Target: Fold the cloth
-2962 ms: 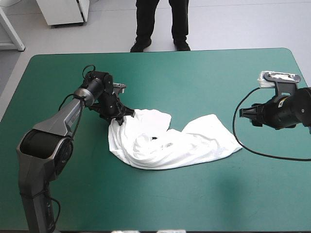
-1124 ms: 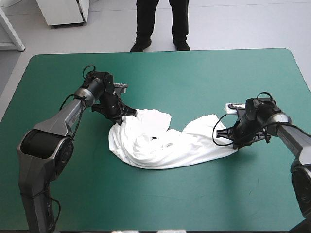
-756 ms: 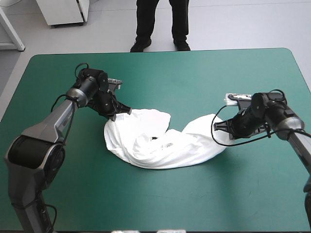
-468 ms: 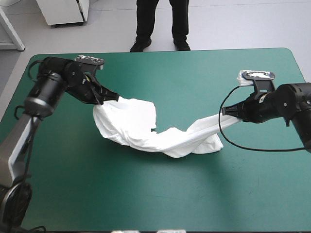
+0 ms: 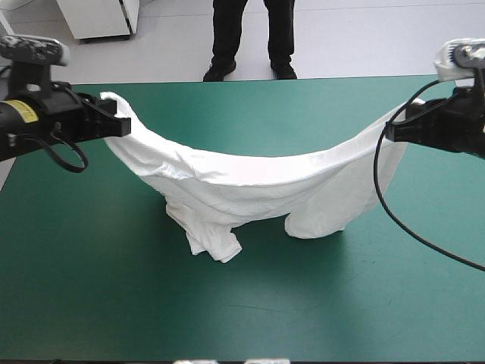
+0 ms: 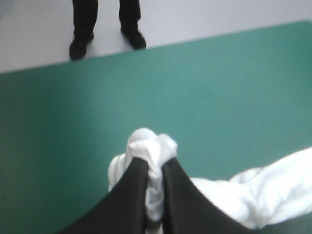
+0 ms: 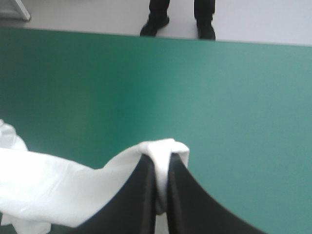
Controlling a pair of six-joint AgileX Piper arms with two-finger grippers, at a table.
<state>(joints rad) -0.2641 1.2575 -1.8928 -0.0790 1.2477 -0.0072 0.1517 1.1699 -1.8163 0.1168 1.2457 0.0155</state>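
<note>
High view: the T-shirt (image 5: pixel 250 178) is held up between the two arms, stretched in a sagging band across the middle of the teal-green worktop (image 5: pixel 227 303). One end is clamped in the left end effector (image 5: pixel 114 126) near the worktop's left edge. The other end is clamped in the right end effector (image 5: pixel 395 130) near its right edge. Both are raised above the surface. Two bunches of loose fabric hang down from the band, and their bottoms appear to rest on the worktop.

Left wrist view: the black fingers (image 6: pixel 129 190) are seen all but closed, with a strip of white fabric pinched between them and a crumpled knob of it bulging past the tips. More of the T-shirt trails off to one side.

Right wrist view: the fingers (image 7: pixel 139 195) are likewise pressed together on a folded edge of the T-shirt, which wraps over the tips and runs away beside them in a broad white band.
</note>
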